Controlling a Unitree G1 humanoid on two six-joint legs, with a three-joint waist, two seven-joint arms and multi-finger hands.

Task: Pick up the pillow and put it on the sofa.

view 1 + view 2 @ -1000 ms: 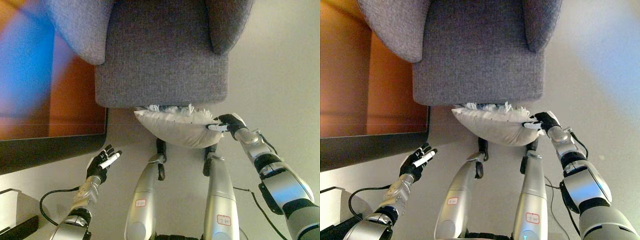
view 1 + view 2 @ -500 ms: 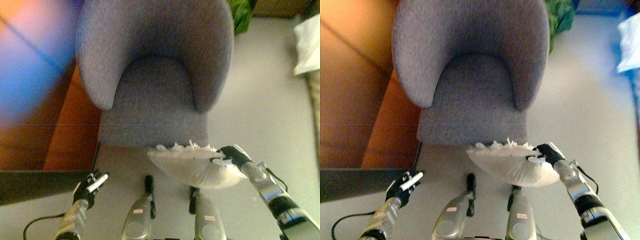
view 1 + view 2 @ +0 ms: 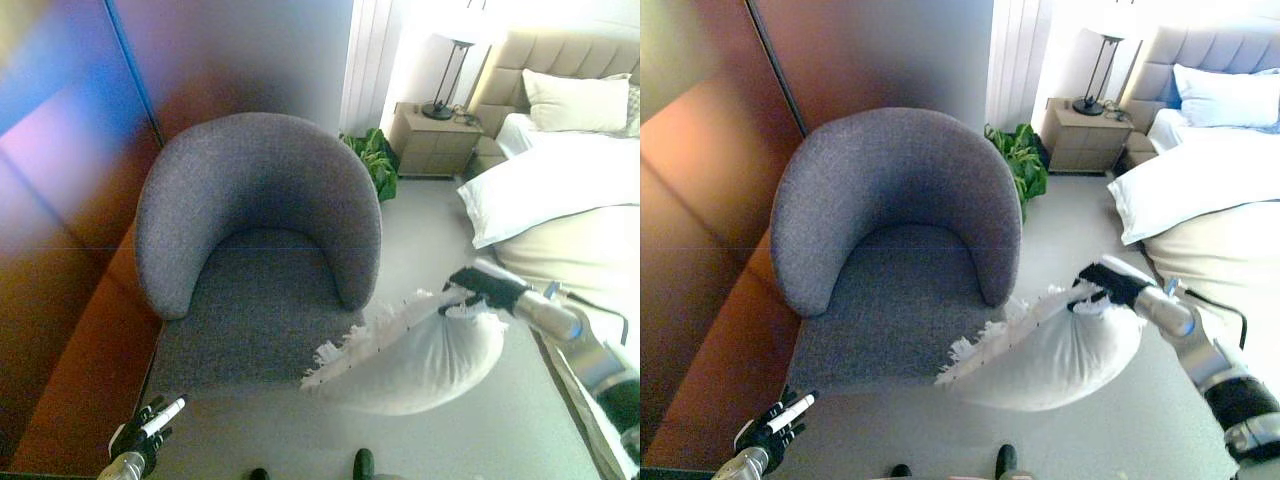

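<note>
A white pillow (image 3: 420, 355) with a fringed edge hangs in the air to the right of the grey armchair (image 3: 255, 250), clear of the floor. My right hand (image 3: 482, 288) is shut on its upper right corner, and the fringed side (image 3: 985, 345) droops toward the chair's front right corner. The chair's round seat (image 3: 895, 300) has nothing on it. My left hand (image 3: 143, 436) shows at the lower left edge, below the chair's front, fingers relaxed and holding nothing.
A dark wood wall panel (image 3: 60, 250) runs along the left of the chair. A bed (image 3: 570, 200) with white bedding stands at the right. A nightstand (image 3: 1087, 135) with a lamp and a green plant (image 3: 1022, 165) stand behind the chair. Grey carpet (image 3: 440, 220) lies between chair and bed.
The camera has tilted up, bringing the whole chair, bed and nightstand into view. My right hand has lifted the pillow off the floor and up beside the chair's right side.
</note>
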